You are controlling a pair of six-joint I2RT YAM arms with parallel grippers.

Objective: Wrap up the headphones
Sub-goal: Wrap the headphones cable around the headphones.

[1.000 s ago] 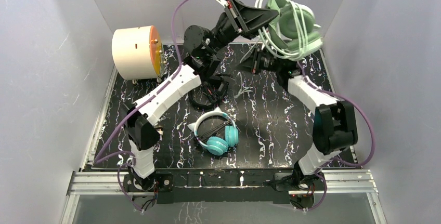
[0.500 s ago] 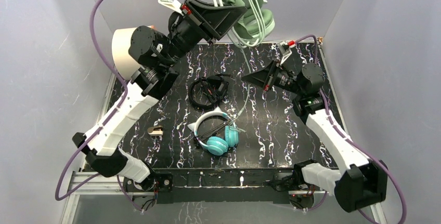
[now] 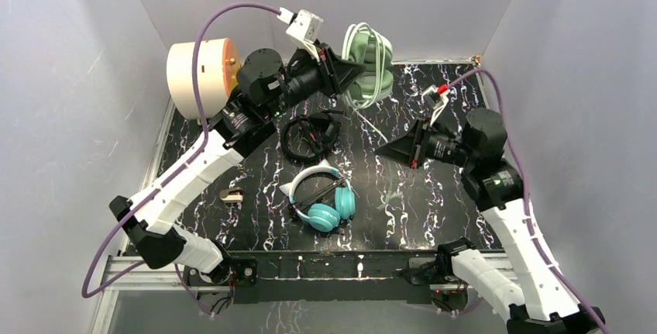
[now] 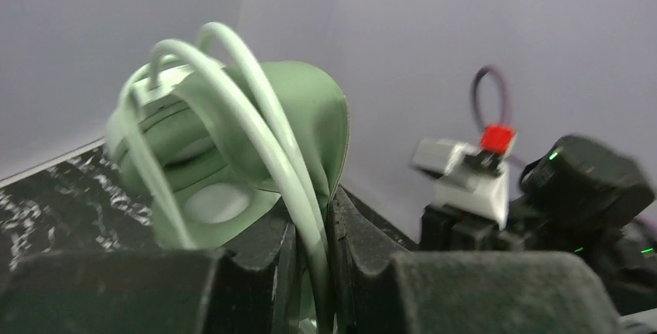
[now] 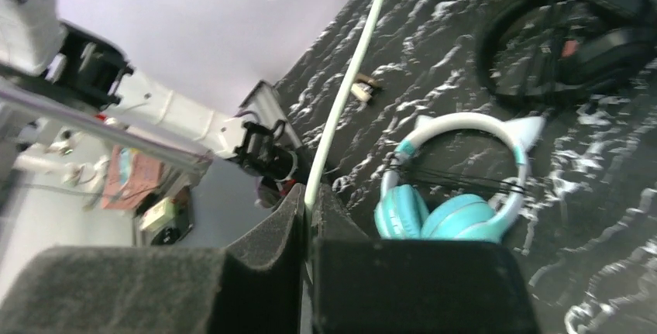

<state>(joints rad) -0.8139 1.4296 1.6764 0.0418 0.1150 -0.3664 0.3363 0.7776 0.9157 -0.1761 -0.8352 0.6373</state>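
Item — sage-green headset (image 3: 364,59): aloft at the far end of the table (image 3: 434,210), pinched with its wound loops in my left gripper (image 3: 342,78), jaws nearly closed. Its loose cable (image 5: 349,78) runs straight down and rightward into my right gripper (image 3: 382,148), jaws narrow on it. Judgement — the cable's long axis spans both tools, and the right arm, nearer the free end, should carry the next loop.

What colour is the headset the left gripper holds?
Pale green headset, cable included; clearest in the left wrist view.
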